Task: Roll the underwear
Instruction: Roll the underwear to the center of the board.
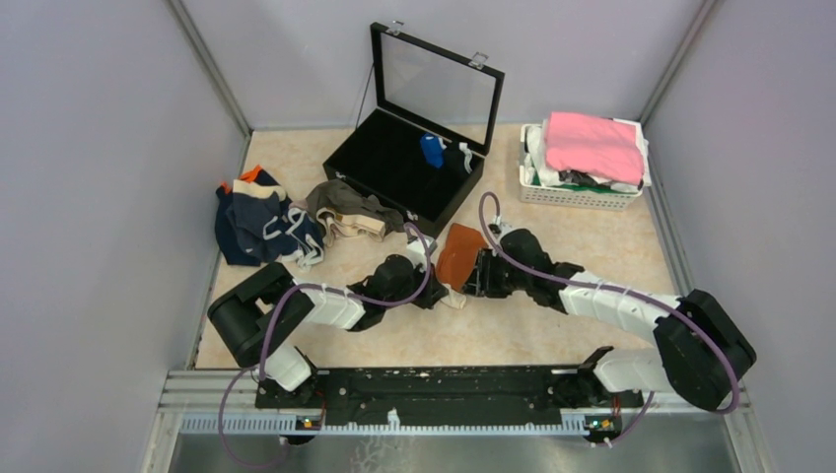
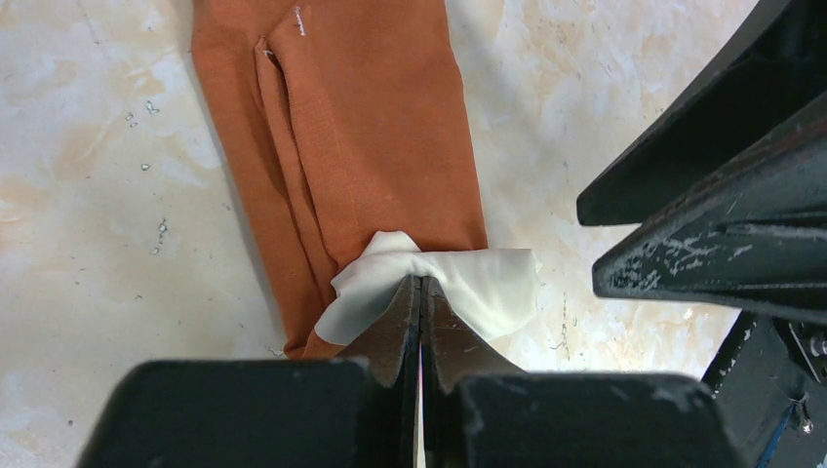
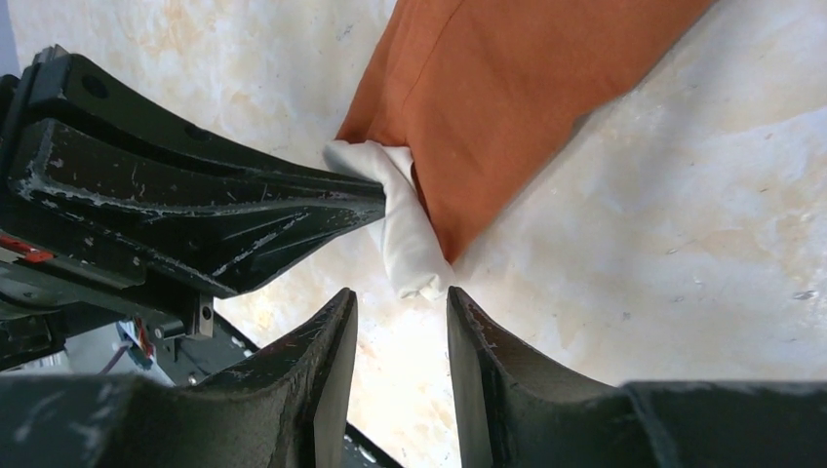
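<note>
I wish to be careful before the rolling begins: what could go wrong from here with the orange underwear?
1. The left tool pinches only the white end of the orange underwear; this small bite may slip out.
2. The right tool stands open, holding nothing, very close to the left tool at that same end; the two may collide.
3. The long folds lie loose, so the strip may open.

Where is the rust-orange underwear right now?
Top view: the rust-orange underwear lies just in front of the open black case, between both arms. The left gripper is shut on its white end; the right gripper is open beside it.
</note>
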Controlling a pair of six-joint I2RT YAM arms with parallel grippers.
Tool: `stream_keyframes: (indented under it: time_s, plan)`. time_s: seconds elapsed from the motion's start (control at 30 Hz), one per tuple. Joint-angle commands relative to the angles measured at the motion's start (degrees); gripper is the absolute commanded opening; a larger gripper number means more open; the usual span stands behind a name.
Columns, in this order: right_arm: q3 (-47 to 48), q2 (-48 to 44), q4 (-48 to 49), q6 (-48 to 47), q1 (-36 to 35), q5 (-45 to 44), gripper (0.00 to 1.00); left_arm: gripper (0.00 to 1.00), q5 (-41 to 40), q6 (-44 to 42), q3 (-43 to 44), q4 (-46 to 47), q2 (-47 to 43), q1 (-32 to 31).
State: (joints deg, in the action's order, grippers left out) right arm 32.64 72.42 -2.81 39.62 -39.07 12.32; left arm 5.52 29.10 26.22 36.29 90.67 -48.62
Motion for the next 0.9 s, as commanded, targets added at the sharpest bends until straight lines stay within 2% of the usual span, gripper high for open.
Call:
stream_keyframes:
  time_s: [0.0,0.27,0.63,0.87]
  plan:
    - [0.8,1.9,1.0,2.2,-2.2,-2.6,0.39,0.00,-1.4,-1.2,-0.6,-8.3,3.0,0.7]
    - [3.4,6.3,0.5,2.9,-4.7,-5.0,0.39,0.00,-0.8,-1.3,-0.1,-8.2,3.6,0.7]
    - [4.4,7.7,1.5,3.5,-5.3,-5.2,0.38,0.00,-0.3,-1.3,0.1,-7.9,4.2,0.7]
    - [6.0,10.5,0.9,2.8,-5.5,-5.7,0.33,0.00,0.0,-1.3,0.1,-7.8,4.3,0.7]
